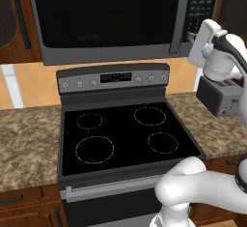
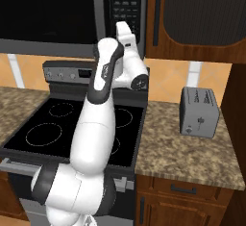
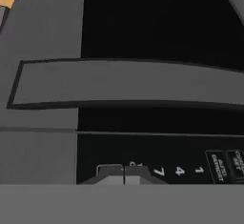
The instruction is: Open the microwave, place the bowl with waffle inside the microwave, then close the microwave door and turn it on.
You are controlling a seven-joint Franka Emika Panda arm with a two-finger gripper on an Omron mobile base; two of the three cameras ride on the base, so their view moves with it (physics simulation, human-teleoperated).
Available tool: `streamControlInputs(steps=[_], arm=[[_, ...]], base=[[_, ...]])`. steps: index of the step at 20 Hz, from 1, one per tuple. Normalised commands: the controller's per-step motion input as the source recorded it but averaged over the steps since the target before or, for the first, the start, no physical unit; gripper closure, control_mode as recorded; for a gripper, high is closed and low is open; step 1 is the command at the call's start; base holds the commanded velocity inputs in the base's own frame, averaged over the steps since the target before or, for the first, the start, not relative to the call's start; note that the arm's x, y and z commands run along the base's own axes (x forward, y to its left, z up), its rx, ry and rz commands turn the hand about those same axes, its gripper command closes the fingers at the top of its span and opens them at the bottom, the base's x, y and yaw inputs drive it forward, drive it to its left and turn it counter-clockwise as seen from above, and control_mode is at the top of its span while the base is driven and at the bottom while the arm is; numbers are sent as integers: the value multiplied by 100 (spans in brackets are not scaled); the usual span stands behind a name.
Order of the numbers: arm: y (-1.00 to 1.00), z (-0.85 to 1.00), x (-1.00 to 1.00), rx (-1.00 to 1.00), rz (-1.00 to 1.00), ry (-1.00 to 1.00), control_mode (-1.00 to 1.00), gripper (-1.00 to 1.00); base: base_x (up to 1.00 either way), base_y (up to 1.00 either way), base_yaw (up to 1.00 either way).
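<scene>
so, progress: the microwave door looks shut flat against the microwave, and neither bowl nor waffle can be made out through the dark glass; judged from that, only the start press seems left.
microwave place: it hangs over the stove, between wooden cabinets; its long axis runs left to right and its face points out toward the robot.
door handle: the grey bar handle stands upright at the door's right edge, its long axis vertical; in the hand view it lies across the picture because the hand is rolled.
keypad: the button panel sits right of the handle, a tall narrow strip; number keys show close ahead of the hand.
gripper: the gripper has its fingertips pressed together, nothing between them, right up at the keypad's lower part.
toaster: a grey toaster stands on the counter right of the stove, well below the hand.
</scene>
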Motion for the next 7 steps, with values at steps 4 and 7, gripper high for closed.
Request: streamControlInputs(steps=[4, 7], arm=[[27, -96, 46, -4, 3, -25, -100, 100], [18, -55, 18, -10, -2, -2, -100, 100]], base=[[0, 0, 0], [0, 0, 0]])
